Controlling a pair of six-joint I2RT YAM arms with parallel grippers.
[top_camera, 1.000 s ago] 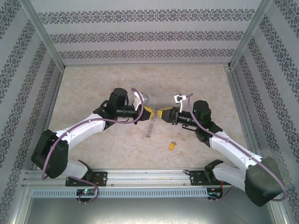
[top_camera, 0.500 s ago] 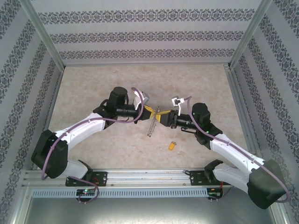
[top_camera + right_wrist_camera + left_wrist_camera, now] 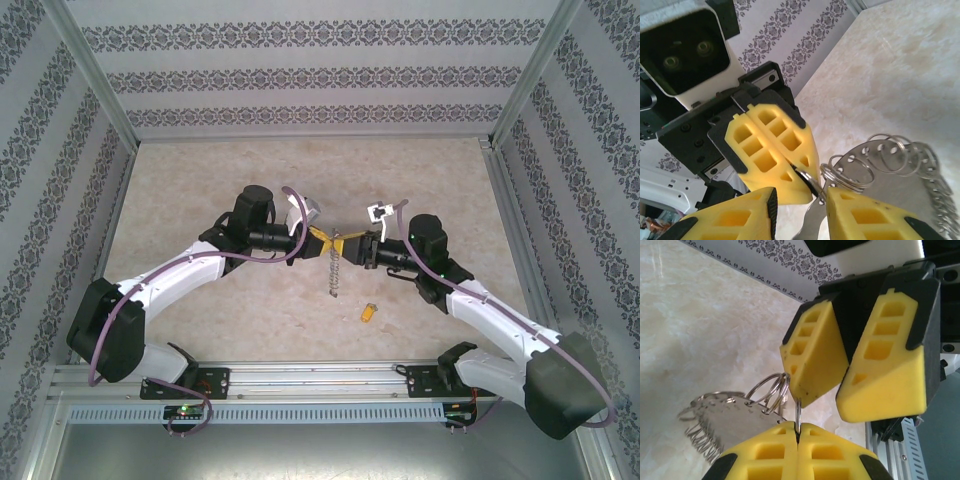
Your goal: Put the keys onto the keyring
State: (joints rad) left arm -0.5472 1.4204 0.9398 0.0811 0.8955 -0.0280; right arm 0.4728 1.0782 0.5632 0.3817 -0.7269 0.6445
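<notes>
- Keyring (image 3: 725,412) of grey metal, a flat perforated plate strung with many small wire split rings, hangs between the two end effectors above the beige marbled worktop (image 3: 200,180).
- Yellow-padded, the left end effector (image 3: 797,426) is clenched on one thin split ring of the keyring.
- Fingers of the right end effector (image 3: 802,195) stand partly spread. A dull grey metal piece (image 3: 812,220) sits in the gap, its tip at that ring; whether it is grasped I cannot tell.
- One small key (image 3: 369,311) with a yellow-orange head lies on the worktop, apart from the hanging keyring.
</notes>
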